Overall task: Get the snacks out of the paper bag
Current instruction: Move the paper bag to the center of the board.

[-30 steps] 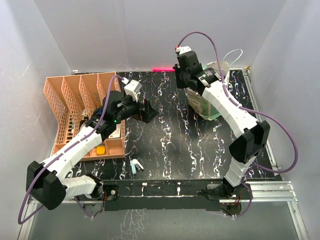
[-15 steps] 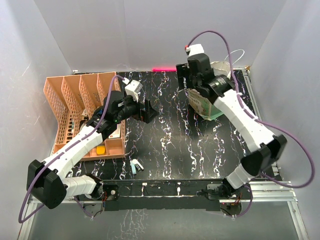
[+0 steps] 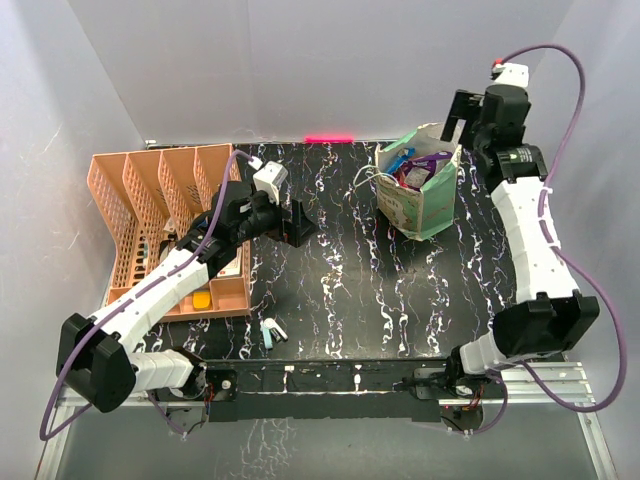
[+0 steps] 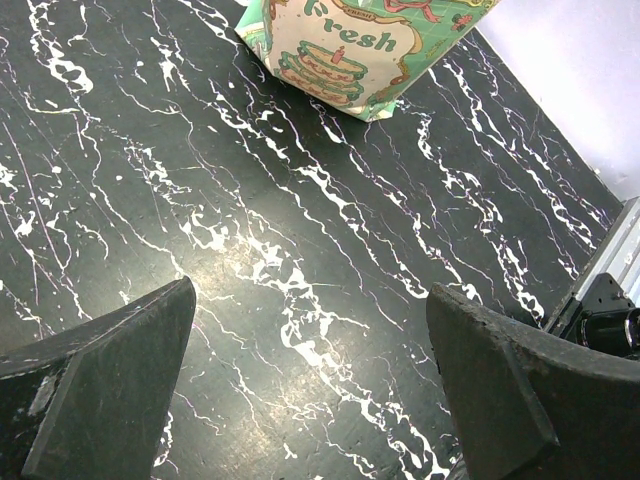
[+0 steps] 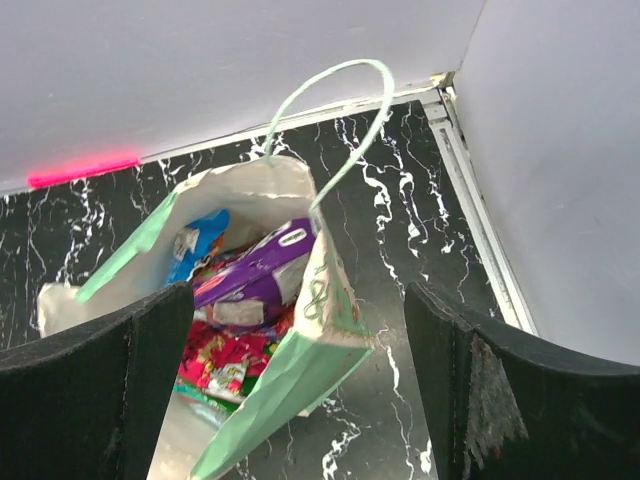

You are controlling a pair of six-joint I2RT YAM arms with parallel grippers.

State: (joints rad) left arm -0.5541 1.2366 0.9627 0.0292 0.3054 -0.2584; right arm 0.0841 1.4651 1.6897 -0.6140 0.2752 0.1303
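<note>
Over the black worktop [image 3: 340, 290], the left claw [image 4: 310, 290] and right claw [image 5: 298, 300] are spread wide, empty; "Fresh" is printed on the bag [image 4: 345, 55].

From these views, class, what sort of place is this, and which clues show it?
Probably a robotics test cell: left arm and right arm bolted to a metal frame, white walls enclosing the black marbled table, and props, a paper bag of snacks, an orange slotted tray.

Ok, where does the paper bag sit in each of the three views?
Top external: paper bag right of centre, far side, mouth open.
Left wrist: only its printed lower part, at the top edge.
Right wrist: centre-left, seen from above, packets inside.
Shared landmark: the black white-veined table under it.
</note>
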